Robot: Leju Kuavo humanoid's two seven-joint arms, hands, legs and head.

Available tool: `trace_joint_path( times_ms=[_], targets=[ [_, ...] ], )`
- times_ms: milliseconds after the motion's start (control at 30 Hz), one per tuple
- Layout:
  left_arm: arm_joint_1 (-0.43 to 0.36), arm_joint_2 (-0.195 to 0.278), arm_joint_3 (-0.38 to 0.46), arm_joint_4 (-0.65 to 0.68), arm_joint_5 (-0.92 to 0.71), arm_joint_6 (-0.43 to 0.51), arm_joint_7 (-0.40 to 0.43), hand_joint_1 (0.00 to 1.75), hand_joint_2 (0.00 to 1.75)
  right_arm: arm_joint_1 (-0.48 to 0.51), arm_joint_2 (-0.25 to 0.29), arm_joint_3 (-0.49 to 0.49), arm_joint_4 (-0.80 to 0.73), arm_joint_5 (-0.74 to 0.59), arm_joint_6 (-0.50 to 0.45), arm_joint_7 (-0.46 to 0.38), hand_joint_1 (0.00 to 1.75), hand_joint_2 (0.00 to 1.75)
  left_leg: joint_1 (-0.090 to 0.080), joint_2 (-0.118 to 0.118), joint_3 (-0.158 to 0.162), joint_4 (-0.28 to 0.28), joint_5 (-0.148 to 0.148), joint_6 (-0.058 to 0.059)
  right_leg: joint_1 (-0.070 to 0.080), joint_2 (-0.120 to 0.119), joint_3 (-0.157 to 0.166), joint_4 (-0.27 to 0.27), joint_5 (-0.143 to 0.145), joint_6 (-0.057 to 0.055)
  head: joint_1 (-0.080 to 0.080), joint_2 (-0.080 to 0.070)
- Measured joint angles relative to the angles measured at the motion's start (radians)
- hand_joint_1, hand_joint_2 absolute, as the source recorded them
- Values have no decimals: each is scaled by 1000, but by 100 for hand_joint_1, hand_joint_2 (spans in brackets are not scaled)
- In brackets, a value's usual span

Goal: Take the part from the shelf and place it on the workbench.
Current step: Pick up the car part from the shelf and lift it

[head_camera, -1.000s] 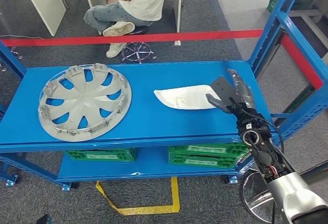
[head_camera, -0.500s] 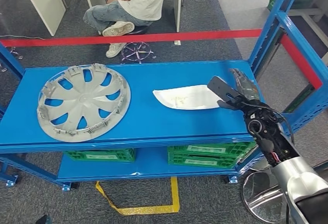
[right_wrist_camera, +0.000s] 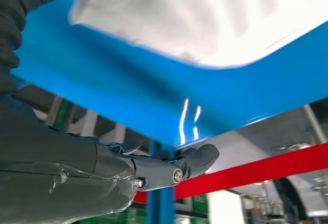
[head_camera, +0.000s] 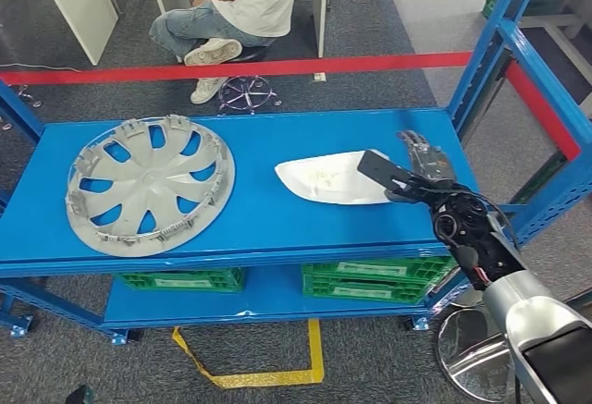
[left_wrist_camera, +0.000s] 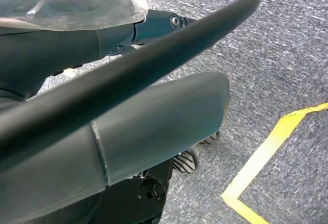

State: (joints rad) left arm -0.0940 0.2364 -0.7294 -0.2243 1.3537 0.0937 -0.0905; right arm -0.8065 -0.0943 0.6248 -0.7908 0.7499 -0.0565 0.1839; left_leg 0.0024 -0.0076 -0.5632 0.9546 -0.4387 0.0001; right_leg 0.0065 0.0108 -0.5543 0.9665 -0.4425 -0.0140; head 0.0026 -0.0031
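Note:
The part, a white curved panel, lies flat on the right half of the blue shelf top. My right hand has come in at the panel's right end, open. Its dark thumb lies over that end while the fingers stretch out behind it. In the right wrist view the white panel sits on the blue deck, with my fingers straight and apart from it. My left hand hangs over the carpet, thumb and fingers apart, holding nothing.
A silver wheel cover takes up the shelf's left half. Green crates sit on the lower deck. Blue uprights rise at the right. A person sits on a stool behind the red floor line.
My right hand has moved left and lower along the shelf. Its thumb, which already reached the panel's right end, now overlaps more of it. The panel has shifted and turned slightly; the wheel cover has not moved.

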Motion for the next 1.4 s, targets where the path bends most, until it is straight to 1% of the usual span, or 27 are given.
trace_joint_path(
  times_ms=[200, 433, 700, 1067, 1200, 1400],
  targets=[
    [-2, 0, 0, 0, -3, -5, -6, 0, 0, -24, 66, 40, 39, 0, -9, -12, 0, 175, 0, 0, 1, -2, 1, -1, 0, 0, 0, 0, 0, 0, -2, 0],
    [-1, 0, 0, 0, -2, -6, -6, 0, 0, -39, 98, 64, 74, -9, -11, -27, 0, 175, 0, -1, 1, -2, 1, -1, 0, -1, 0, 0, 0, -1, -2, 0],
    [0, 0, 0, 0, -7, -6, -6, 0, 0, -43, 103, 78, 97, -16, -11, -7, 0, 175, 0, -1, 2, -2, 1, -1, 0, -1, 0, 0, 0, 0, -2, 0],
    [0, 0, 0, 0, -9, -6, -6, 0, 0, -42, 103, 83, 103, -19, -13, -1, 0, 175, 0, 0, 2, -2, 1, -1, 0, 0, 0, 0, 0, 0, -1, 0],
    [1, 0, 0, 0, -11, -6, -6, 0, 0, -37, 100, 89, 92, -15, -85, 45, 0, 175, 0, 0, 3, -2, 1, -1, 0, 1, 0, 0, 0, 0, -3, 0],
    [1, 0, -1, 0, -15, -6, -6, 0, 0, -23, 78, 82, 23, -15, -75, 87, 0, 175, 0, 0, 3, -2, 1, -1, 0, 1, 0, 0, 0, 0, -2, 0]
  ],
)
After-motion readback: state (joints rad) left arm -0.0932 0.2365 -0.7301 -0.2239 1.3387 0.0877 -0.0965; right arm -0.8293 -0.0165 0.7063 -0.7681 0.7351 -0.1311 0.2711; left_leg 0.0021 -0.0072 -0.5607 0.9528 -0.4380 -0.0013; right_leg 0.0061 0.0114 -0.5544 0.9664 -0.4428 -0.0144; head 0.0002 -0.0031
